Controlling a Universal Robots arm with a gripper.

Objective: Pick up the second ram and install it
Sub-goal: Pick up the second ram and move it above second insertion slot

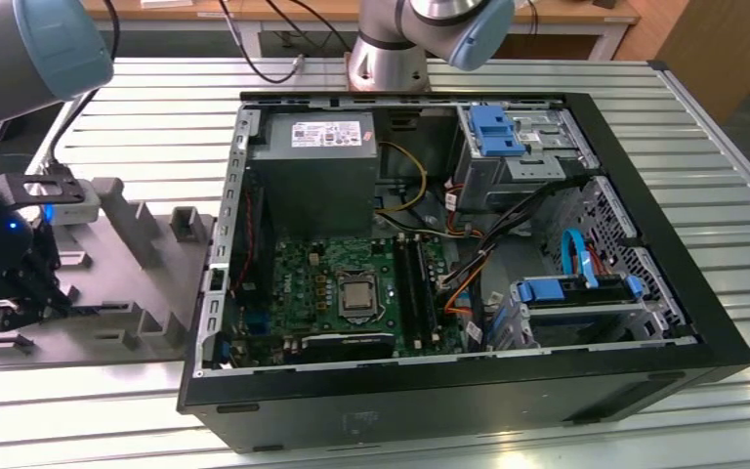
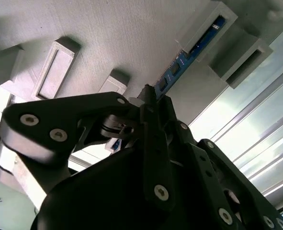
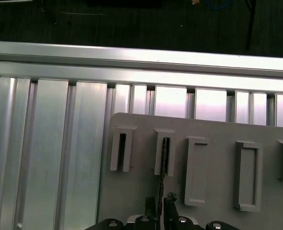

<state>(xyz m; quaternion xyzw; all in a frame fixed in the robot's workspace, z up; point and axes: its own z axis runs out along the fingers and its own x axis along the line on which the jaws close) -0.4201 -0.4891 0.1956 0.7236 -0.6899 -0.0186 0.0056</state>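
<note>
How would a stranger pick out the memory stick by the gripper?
On the exterior view's left of the open black computer case lies a grey fixture plate with raised pockets. By the gripper, a thin dark-blue memory stick stands edgewise in one pocket, the only blue among grey neighbours.

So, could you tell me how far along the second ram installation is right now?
Done: the gripper is down at the grey holder, right at the second ram. In hand: the pick-up itself; the ram stands edge-up in its holder slot, not lifted out. Left: the whole install, as the ram is nowhere near the black slots on the green board inside the open case.
</note>
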